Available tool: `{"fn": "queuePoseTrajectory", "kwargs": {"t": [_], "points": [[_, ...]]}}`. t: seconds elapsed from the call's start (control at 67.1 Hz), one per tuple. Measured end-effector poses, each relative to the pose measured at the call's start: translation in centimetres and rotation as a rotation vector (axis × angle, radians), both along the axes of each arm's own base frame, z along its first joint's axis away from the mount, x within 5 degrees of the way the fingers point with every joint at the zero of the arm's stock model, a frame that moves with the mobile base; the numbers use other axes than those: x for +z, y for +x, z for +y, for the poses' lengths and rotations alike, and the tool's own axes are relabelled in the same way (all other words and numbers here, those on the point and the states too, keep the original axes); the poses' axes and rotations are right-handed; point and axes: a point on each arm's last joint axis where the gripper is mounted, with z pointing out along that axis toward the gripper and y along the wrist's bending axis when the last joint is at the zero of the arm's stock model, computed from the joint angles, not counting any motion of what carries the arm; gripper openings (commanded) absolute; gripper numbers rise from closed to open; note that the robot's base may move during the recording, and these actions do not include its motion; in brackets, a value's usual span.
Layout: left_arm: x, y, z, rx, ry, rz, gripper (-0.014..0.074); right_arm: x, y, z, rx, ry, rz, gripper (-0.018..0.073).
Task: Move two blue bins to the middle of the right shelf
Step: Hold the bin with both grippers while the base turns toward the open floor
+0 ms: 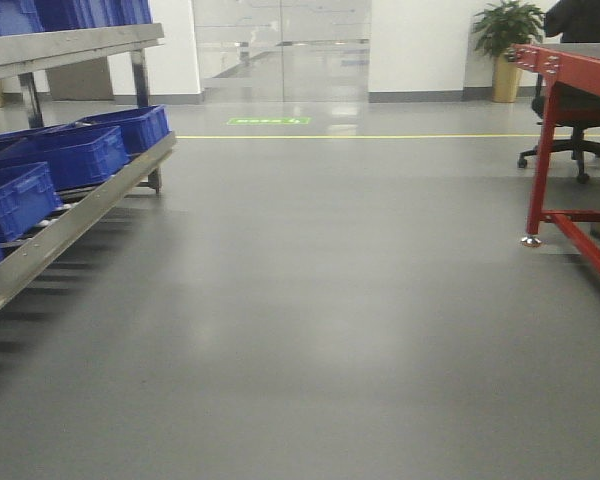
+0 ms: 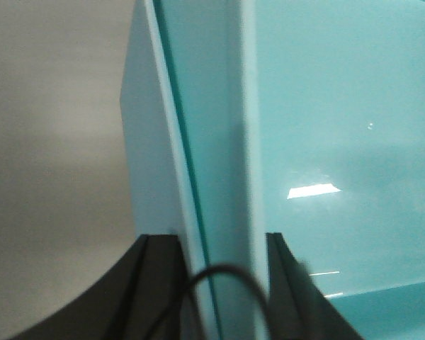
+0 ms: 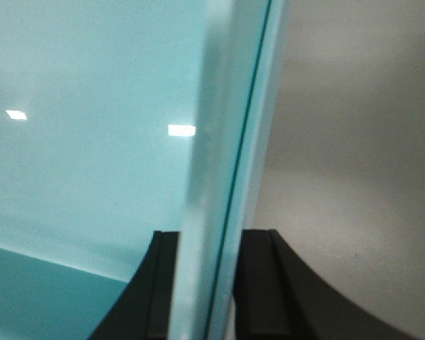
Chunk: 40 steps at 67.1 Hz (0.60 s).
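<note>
Grey glossy floor (image 1: 310, 330) across nearly all of the front view. At the left, a metal rack (image 1: 80, 205) running from near to far, loaded with royal-blue crates (image 1: 75, 155) on its low level and more on the level above. At the right, a red-framed table (image 1: 570, 70) with one foot on the floor, and a black office chair (image 1: 570, 140) behind it. At the far wall, glass doors (image 1: 280, 45), with a potted plant (image 1: 507, 40) in the right corner. Out of the front view but filling both wrist views, a pale blue bin (image 2: 340, 106), smooth-walled, with grey floor beyond its outer sides. Along each gripped edge, a thin dark seam between two pale layers; one bin or two nested, cannot tell. Left gripper (image 2: 216, 237) clamped on the bin's left wall, black fingers (image 2: 156, 283) pressed against both faces. Right gripper (image 3: 212, 234) pinching the right wall the same way. Far across the floor, a thin yellow line (image 1: 380, 136), and just beyond it a small green marking (image 1: 268, 121).
</note>
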Motion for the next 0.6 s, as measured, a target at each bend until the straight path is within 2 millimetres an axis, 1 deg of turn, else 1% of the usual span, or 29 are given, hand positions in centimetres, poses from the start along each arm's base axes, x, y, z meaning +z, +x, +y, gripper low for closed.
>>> {"fn": "queuePoseTrajectory", "kwargs": {"t": [0.596], "points": [[0.00, 0.00, 0.00, 0.000, 0.000, 0.000, -0.0111, 0.00, 0.00, 0.00, 0.000, 0.000, 0.000, -0.0154]]}}
